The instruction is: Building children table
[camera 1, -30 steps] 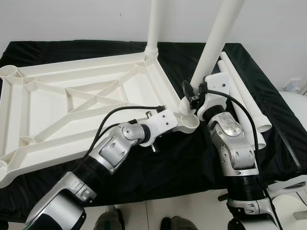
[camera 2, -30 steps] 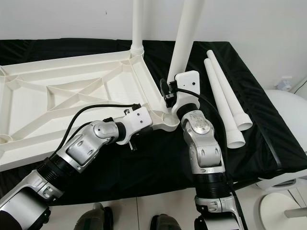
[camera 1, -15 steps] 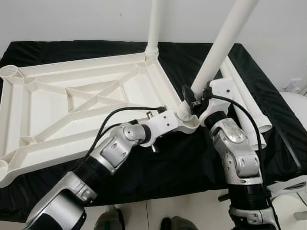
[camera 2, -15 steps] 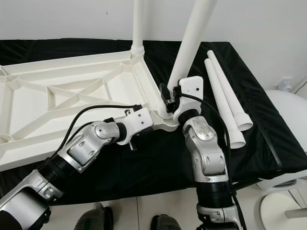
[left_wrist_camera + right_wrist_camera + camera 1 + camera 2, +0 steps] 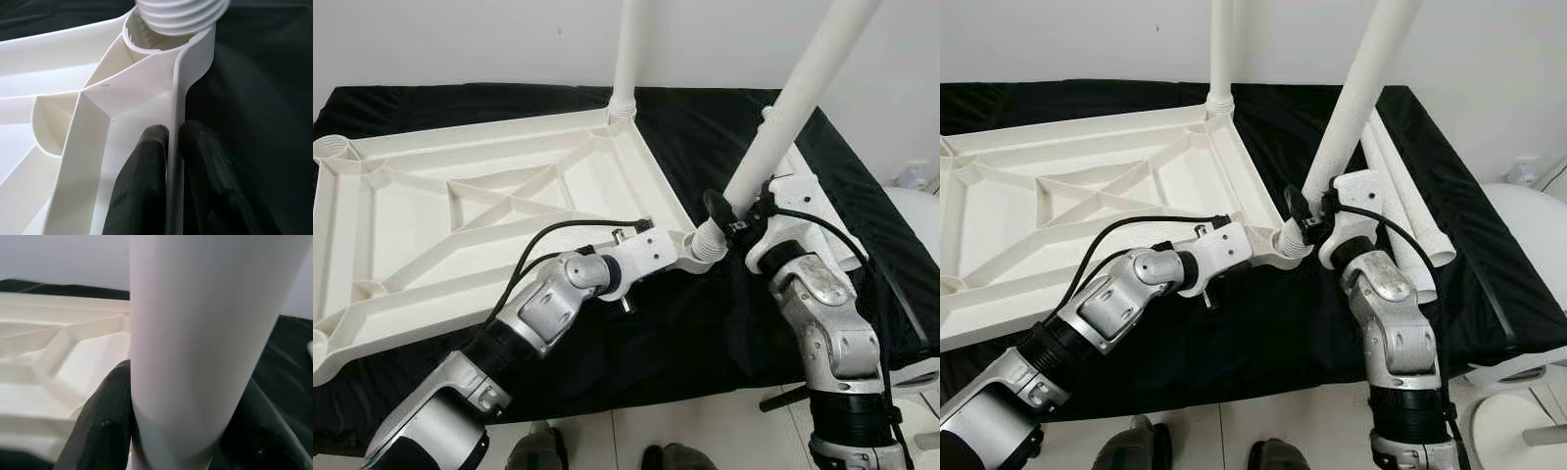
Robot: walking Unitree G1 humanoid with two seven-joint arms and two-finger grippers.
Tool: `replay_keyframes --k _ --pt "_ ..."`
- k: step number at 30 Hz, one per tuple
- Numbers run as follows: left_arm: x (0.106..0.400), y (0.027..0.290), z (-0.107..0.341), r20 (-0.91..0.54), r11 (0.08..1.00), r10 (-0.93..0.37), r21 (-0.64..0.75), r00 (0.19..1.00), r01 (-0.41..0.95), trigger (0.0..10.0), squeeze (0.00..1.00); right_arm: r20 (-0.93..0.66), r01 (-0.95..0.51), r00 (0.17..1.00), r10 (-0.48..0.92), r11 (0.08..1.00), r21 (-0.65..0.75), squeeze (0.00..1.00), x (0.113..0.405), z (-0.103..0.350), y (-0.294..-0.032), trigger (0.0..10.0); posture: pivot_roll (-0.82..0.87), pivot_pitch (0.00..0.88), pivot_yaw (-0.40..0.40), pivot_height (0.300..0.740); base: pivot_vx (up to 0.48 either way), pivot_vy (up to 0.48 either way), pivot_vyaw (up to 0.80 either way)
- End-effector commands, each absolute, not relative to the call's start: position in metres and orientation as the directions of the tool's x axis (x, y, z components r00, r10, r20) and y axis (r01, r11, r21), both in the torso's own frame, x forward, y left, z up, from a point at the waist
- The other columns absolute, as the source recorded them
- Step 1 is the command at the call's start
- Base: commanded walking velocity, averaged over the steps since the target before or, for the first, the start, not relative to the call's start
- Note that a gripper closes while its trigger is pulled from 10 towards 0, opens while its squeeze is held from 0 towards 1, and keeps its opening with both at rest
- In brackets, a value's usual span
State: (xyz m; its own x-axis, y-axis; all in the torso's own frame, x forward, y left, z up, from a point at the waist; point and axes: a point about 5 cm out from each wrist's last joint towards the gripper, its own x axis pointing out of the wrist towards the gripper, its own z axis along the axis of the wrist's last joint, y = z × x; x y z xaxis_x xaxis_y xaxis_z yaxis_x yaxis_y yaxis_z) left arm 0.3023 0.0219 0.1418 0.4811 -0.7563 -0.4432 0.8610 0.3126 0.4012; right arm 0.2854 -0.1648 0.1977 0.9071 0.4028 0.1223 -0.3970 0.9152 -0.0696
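Black cloth [image 5: 607,323] covers the work surface before us, with a pale wall behind it. On it lies the white tabletop [image 5: 460,225], underside up, its ribs crossing in the middle. One leg [image 5: 631,49] stands upright in the far right corner socket. Our left gripper [image 5: 168,161] sits at the near right corner, its two black fingers [image 5: 142,186] pinched closed on the tabletop's thin rim, one finger on each side. Our right gripper [image 5: 181,431] is clamped around a second leg [image 5: 793,108], a finger on either side of the tube. That leg leans to the right, its ribbed lower end [image 5: 178,14] sitting at the mouth of the near right corner socket [image 5: 146,41]. Two spare legs [image 5: 1410,225] lie side by side on the cloth at the right, partly behind our right arm.
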Motion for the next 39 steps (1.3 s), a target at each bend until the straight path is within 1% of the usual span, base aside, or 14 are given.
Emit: replay_keyframes --k 1,8,11,13,23,24,27,30,35,36,37,39 --pt "0.3 0.019 0.139 -0.485 0.24 -0.771 0.38 0.413 0.894 10.0 0.0 0.07 -0.431 0.898 0.434 0.901 -0.054 0.0 0.284 0.184 -0.167 10.0 -0.01 0.088 -0.018 0.74 0.0 0.0 0.0" --pt "0.3 0.019 0.139 -0.482 0.241 -0.772 0.383 0.415 0.892 10.0 0.0 0.073 -0.516 0.855 0.514 0.857 0.01 0.0 0.283 0.17 -0.171 10.0 -0.01 0.084 -0.014 0.74 0.0 0.0 0.0" --pt "0.3 0.018 0.139 -0.482 0.24 -0.772 0.384 0.416 0.891 10.0 0.0 0.079 -0.523 0.85 0.52 0.852 0.023 0.0 0.285 0.169 -0.171 10.0 -0.01 0.082 -0.013 0.74 0.0 0.0 0.0" --pt "0.3 0.018 0.139 -0.482 0.239 -0.772 0.384 0.415 0.892 10.0 0.0 0.096 -0.538 0.842 0.532 0.841 0.061 0.0 0.286 0.168 -0.171 10.0 -0.01 0.08 -0.011 0.74 0.0 0.0 0.0" --pt "0.299 0.016 0.14 -0.48 0.23 -0.777 0.386 0.407 0.894 10.0 0.0 0.1 -0.537 0.843 0.529 0.839 0.092 0.0 0.302 0.163 -0.172 10.0 0.0 0.076 -0.011 0.74 0.0 0.0 0.0" --pt "0.299 0.016 0.14 -0.48 0.23 -0.777 0.386 0.407 0.894 10.0 0.0 0.1 -0.537 0.843 0.529 0.839 0.092 0.0 0.302 0.163 -0.172 10.0 0.0 0.076 -0.011 0.74 0.0 0.0 0.0" --pt "0.298 0.016 0.141 -0.479 0.228 -0.778 0.389 0.407 0.893 10.0 0.0 0.025 -0.517 0.856 0.517 0.852 0.084 0.0 0.309 0.16 -0.171 10.0 0.0 0.081 -0.017 0.74 0.0 0.0 0.0" --pt "0.298 0.015 0.141 -0.479 0.228 -0.778 0.389 0.408 0.893 10.0 0.0 0.022 -0.517 0.855 0.517 0.851 0.086 0.0 0.309 0.16 -0.171 10.0 0.0 0.081 -0.017 0.74 0.0 0.0 0.0" --pt "0.299 0.016 0.142 -0.477 0.234 -0.776 0.389 0.412 0.891 10.0 0.0 -0.036 -0.532 0.846 0.532 0.847 0.024 0.0 0.312 0.159 -0.169 10.0 0.0 0.086 -0.022 0.74 0.0 0.0 0.0" --pt "0.299 0.017 0.142 -0.476 0.235 -0.776 0.389 0.413 0.891 10.0 0.0 -0.053 -0.535 0.844 0.534 0.845 -0.007 0.0 0.313 0.159 -0.169 10.0 0.0 0.087 -0.022 0.74 0.0 0.0 0.0" --pt "0.299 0.017 0.142 -0.476 0.235 -0.776 0.389 0.413 0.891 10.0 0.0 -0.053 -0.535 0.844 0.534 0.845 -0.007 0.0 0.313 0.159 -0.169 10.0 0.0 0.087 -0.022 0.74 0.0 0.0 0.0" --pt "0.299 0.017 0.142 -0.475 0.238 -0.776 0.39 0.415 0.89 10.0 0.0 -0.064 -0.542 0.84 0.539 0.839 -0.051 0.0 0.313 0.16 -0.168 10.0 0.0 0.087 -0.023 0.74 0.0 0.0 0.0"
